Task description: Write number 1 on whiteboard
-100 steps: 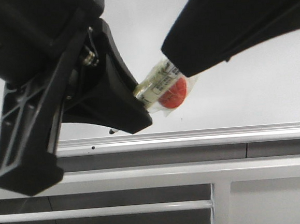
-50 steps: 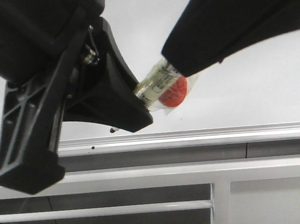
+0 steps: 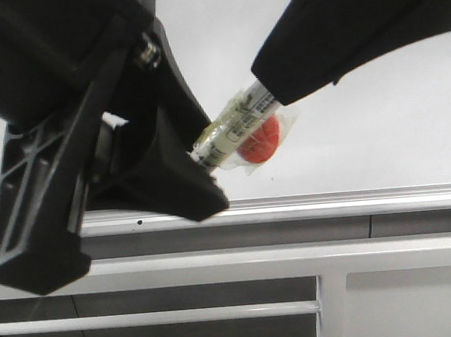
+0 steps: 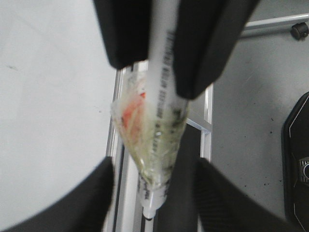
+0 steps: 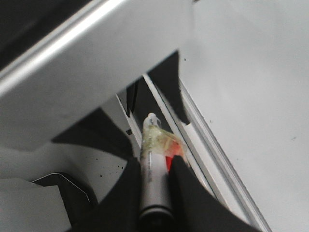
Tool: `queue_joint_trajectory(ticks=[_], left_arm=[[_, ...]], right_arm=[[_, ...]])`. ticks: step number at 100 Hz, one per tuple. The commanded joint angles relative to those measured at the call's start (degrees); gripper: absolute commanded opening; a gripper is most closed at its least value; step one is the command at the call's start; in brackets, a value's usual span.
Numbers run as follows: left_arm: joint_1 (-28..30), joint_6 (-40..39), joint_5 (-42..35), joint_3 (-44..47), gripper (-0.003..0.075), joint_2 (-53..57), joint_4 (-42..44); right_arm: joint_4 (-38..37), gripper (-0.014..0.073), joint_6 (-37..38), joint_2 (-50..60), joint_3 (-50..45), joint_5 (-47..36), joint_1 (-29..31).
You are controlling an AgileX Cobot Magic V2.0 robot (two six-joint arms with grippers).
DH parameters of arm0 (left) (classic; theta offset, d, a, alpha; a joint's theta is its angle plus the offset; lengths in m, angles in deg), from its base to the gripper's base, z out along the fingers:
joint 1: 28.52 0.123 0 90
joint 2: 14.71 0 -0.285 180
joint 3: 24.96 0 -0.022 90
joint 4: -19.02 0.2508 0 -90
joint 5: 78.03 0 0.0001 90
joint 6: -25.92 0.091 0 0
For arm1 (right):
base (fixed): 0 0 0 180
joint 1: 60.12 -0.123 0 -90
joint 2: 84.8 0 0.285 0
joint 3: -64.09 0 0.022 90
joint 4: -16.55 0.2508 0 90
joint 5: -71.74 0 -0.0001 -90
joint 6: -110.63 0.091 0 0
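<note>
Above the whiteboard (image 3: 378,125), both claws, left (image 3: 202,166) and right (image 3: 270,95), clamp one marker (image 3: 234,127).

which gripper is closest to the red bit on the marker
The right gripper: the red patch on the marker sits at its tips; the left gripper is at the other end.

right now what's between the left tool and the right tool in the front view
A marker wrapped in clear tape, with a red disc taped to it, spans the gap between left tool and right tool, over the whiteboard.
</note>
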Motion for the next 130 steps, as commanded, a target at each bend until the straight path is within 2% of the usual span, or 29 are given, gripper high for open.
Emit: queue_joint_trajectory(ticks=[1,18,41,51,63,85,107,118,130], left_arm=[[-0.4,-0.6,-1.8,-2.0,0.0503,2.5,-1.0],[-0.4,-2.1,0.8,-2.0,0.044,6.0,-1.5],[-0.4,-10.7,2.5,-1.6,0.0414,12.3,-1.4],[-0.4,-13.9,2.5,-0.3,0.0369,14.4,-1.0],[-0.4,-18.7,2.2,1.7,0.0244,16.4,-0.4],[-0.4,-22.2,0.5,5.8,-0.0021,18.0,-1.0],[-0.4,-22.2,0.2,6.7,-0.002,17.8,-3.7],[-0.4,-22.1,0.1,6.7,-0.002,17.8,-3.4],[-0.4,-22.1,-3.4,6.7,-0.002,17.7,-3.4]], right_arm=[[-0.2,-0.0066,-0.6,0.5,2.0,-3.4,0.0],[-0.2,-0.0066,-0.6,0.9,2.0,-2.6,0.0],[-3.7,-0.0064,0.4,5.8,1.9,-1.2,0.1],[-3.7,-0.0064,0.8,8.4,1.8,1.0,0.9],[-4.9,-0.0064,4.1,12.2,1.0,4.9,2.2],[-6.7,-0.0064,8.3,23.1,-4.4,2.9,2.7],[-7.1,-0.0064,10.1,32.4,-9.4,3.0,2.7],[-7.1,-0.0064,10.1,33.7,-10.1,3.9,2.7],[-7.0,-0.0064,10.1,33.7,-10.1,6.9,2.7]])
